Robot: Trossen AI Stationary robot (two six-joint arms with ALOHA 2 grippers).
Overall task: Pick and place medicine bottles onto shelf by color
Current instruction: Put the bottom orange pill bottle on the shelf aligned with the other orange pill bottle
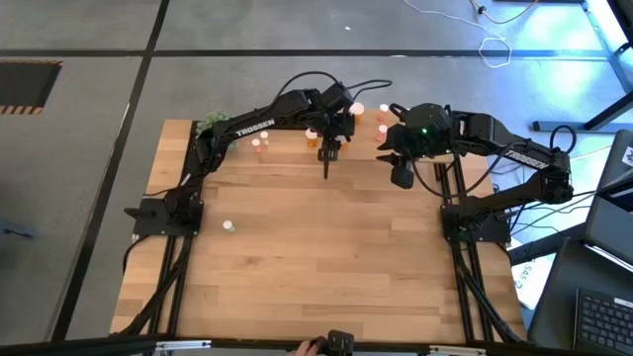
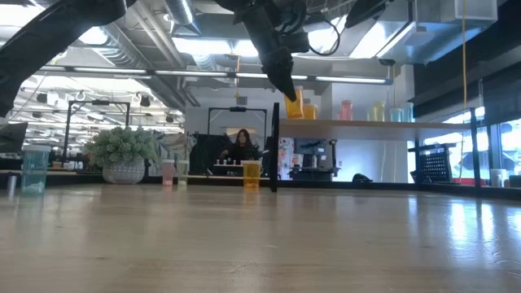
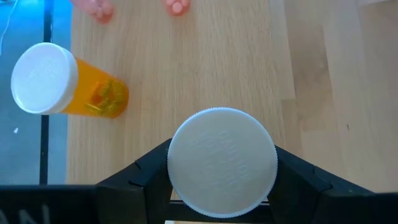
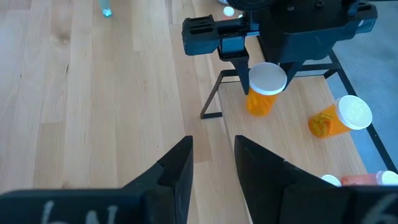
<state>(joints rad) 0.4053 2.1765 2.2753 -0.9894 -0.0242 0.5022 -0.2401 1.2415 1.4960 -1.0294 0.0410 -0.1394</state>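
Observation:
My left gripper (image 1: 331, 127) hangs over the shelf (image 4: 292, 146) at the table's far side, shut on an orange medicine bottle (image 4: 261, 93) with a white cap. A second orange bottle (image 3: 74, 90) stands on the shelf board beside it, and pink, yellowish and green ones (image 2: 376, 111) stand farther along. My right gripper (image 4: 213, 163) waits open above the table, just in front of the shelf, with nothing between its fingers. Loose bottles stand upright on the tabletop: an orange one (image 2: 251, 173), a pink one (image 2: 168, 172) and a green one (image 1: 228, 226). My left gripper pinches the orange bottle at its top, one finger on each side of the white cap (image 3: 222, 163). The fingers (image 4: 242, 65) come slanting down from above. The bottle hangs nearly upright below them, its base (image 4: 256, 111) at the shelf board; whether it touches I cannot tell.
Thin black posts (image 4: 214, 99) frame the shelf at the corner nearest my right gripper. A green plant ball (image 2: 124, 155) stands at the table's far left corner. A pink-red bottle (image 4: 367, 180) stands on the shelf. Bare tabletop stretches across the middle and near side.

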